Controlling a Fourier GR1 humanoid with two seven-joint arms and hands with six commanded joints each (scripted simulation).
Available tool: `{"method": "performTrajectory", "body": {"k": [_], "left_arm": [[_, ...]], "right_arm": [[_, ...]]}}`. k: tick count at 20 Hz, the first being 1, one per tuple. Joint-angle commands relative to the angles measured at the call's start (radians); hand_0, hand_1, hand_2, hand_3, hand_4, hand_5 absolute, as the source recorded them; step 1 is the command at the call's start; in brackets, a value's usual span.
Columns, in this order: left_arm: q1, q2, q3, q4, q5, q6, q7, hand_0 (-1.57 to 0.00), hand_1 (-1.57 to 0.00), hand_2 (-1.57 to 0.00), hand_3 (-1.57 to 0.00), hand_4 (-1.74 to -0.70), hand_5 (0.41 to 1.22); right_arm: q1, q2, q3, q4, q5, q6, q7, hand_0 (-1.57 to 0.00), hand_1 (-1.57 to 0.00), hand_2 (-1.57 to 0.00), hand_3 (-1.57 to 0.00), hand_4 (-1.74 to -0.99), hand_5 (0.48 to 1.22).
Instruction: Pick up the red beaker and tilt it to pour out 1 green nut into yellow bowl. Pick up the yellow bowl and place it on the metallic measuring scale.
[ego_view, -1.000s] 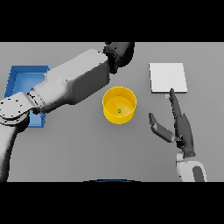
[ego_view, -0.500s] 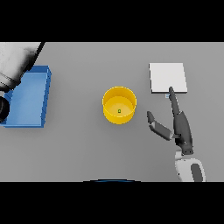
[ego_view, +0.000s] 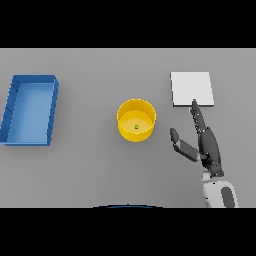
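The round yellow bowl (ego_view: 136, 120) sits mid-table with a tiny green nut (ego_view: 136, 127) inside. The right hand (ego_view: 206, 145), fingers straight and spread, rests between it and the flat square metal scale (ego_view: 192, 89).

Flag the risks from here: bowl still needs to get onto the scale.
1. The right hand is open beside the yellow bowl, not gripping it; a one-sided rim grasp could tip the bowl.
2. The green nut lies loose inside; any tilt in transit may spill it.
3. The metallic measuring scale looks only slightly larger than the bowl, and straight fingers overlap its near edge, so off-centre placement seems possible.
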Motion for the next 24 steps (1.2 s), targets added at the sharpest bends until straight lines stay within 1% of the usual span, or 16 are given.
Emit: {"method": "performTrajectory", "body": {"k": [1, 2, 3, 5, 6, 7, 10, 11, 12, 14, 15, 18, 19, 21, 23, 24], "left_arm": [[0.027, 0.011, 0.015, -0.01, 0.034, 0.015, 0.015, -1.57, -1.57, -1.57, -1.54, -1.74, 1.221], [0.067, 0.015, 0.031, -0.014, 0.077, 0.048, 0.078, -1.57, -1.57, -1.57, -1.55, -1.74, 1.221], [0.094, 0.025, 0.047, -0.031, 0.116, 0.069, 0.107, -1.57, -1.57, -1.57, -1.55, -1.74, 1.221], [0.175, 0.051, 0.075, -0.104, 0.195, 0.11, 0.125, -1.57, -1.57, -1.57, -1.52, -1.74, 1.221], [0.22, 0.066, 0.081, -0.145, 0.228, 0.118, 0.157, -1.57, -1.57, -1.57, -1.49, -1.74, 1.221], [0.267, 0.07, 0.082, -0.194, 0.26, 0.142, 0.196, -1.57, -1.57, -1.57, -1.46, -1.74, 1.221], [0.43, 0.107, 0.094, -0.392, 0.359, 0.221, 0.257, -1.57, -1.57, -1.57, -1.37, -1.74, 1.221], [0.478, 0.119, 0.087, -0.46, 0.379, 0.255, 0.294, -1.57, -1.57, -1.57, -1.37, -1.74, 1.221], [0.527, 0.133, 0.089, -0.522, 0.405, 0.287, 0.31, -1.57, -1.57, -1.57, -1.38, -1.74, 1.221], [0.611, 0.152, 0.078, -0.627, 0.444, 0.347, 0.352, -1.57, -1.57, -1.57, -1.38, -1.74, 1.221], [0.64, 0.158, 0.072, -0.67, 0.462, 0.371, 0.366, -1.57, -1.57, -1.57, -1.39, -1.74, 1.221], [0.737, 0.163, 0.045, -0.77, 0.501, 0.447, 0.382, -1.57, -1.57, -1.57, -1.39, -1.74, 1.221], [0.756, 0.168, 0.032, -0.785, 0.509, 0.454, 0.395, -1.57, -1.57, -1.57, -1.38, -1.74, 1.221], [0.782, 0.182, 0.014, -0.832, 0.534, 0.473, 0.411, -1.57, -1.57, -1.57, -1.38, -1.74, 1.076], [0.793, 0.206, -0.003, -0.872, 0.578, 0.44, 0.442, -1.57, -1.57, -1.57, -1.37, -1.73, 0.955], [0.801, 0.215, -0.021, -0.896, 0.593, 0.415, 0.445, -1.57, -1.57, -1.57, -1.41, -1.66, 0.888]], "right_arm": [[0.001, 0.01, 0.007, 0.004, -0.008, 0.007, -0.002, 0.0, 0.0, 0.0, 0.0, -1.141, 0.657], [-0.007, 0.007, 0.004, 0.006, -0.012, 0.011, 0.001, 0.0, 0.0, 0.0, 0.0, -1.148, 0.663], [-0.001, 0.005, 0.006, 0.006, -0.007, 0.01, -0.002, 0.0, 0.0, 0.0, 0.0, -1.157, 0.666], [-0.016, 0.0, 0.01, 0.016, 0.009, 0.006, 0.004, 0.0, 0.0, 0.0, 0.0, -1.168, 0.68], [-0.007, 0.001, 0.012, 0.022, 0.009, 0.007, -0.014, 0.0, 0.0, 0.0, 0.0, -1.181, 0.687], [-0.009, -0.002, 0.015, 0.021, 0.018, 0.005, -0.011, 0.0, 0.0, 0.0, 0.0, -1.188, 0.696], [-0.014, -0.006, 0.014, 0.01, 0.024, 0.002, 0.006, 0.0, 0.0, 0.0, 0.0, -1.194, 0.703], [-0.01, -0.003, 0.018, 0.014, 0.032, -0.003, 0.001, 0.0, 0.0, 0.0, 0.0, -1.199, 0.707], [-0.003, -0.008, 0.017, 0.007, 0.026, 0.004, -0.011, 0.0, 0.0, 0.0, 0.0, -1.202, 0.709], [-0.008, -0.001, 0.022, 0.036, 0.039, -0.002, -0.005, 0.0, 0.0, 0.0, 0.0, -1.205, 0.704], [-0.008, -0.009, 0.017, 0.029, 0.038, -0.002, -0.007, 0.0, 0.0, 0.0, 0.0, -1.202, 0.699], [-0.013, 0.002, 0.016, 0.034, 0.029, -0.004, -0.012, 0.0, 0.0, 0.0, 0.0, -1.195, 0.69], [-0.011, -0.001, 0.014, 0.032, 0.028, -0.005, -0.012, 0.0, 0.0, 0.0, 0.0, -1.186, 0.687], [-0.003, -0.003, 0.013, 0.025, 0.019, 0.003, -0.01, 0.0, 0.0, 0.0, 0.0, -1.17, 0.683], [-0.017, 0.005, 0.015, 0.039, 0.029, -0.007, -0.002, 0.0, 0.0, 0.0, 0.0, -1.168, 0.679], [-0.033, -0.002, 0.007, 0.04, 0.023, -0.004, 0.01, 0.0, 0.0, 0.0, 0.0, -1.165, 0.678]]}}
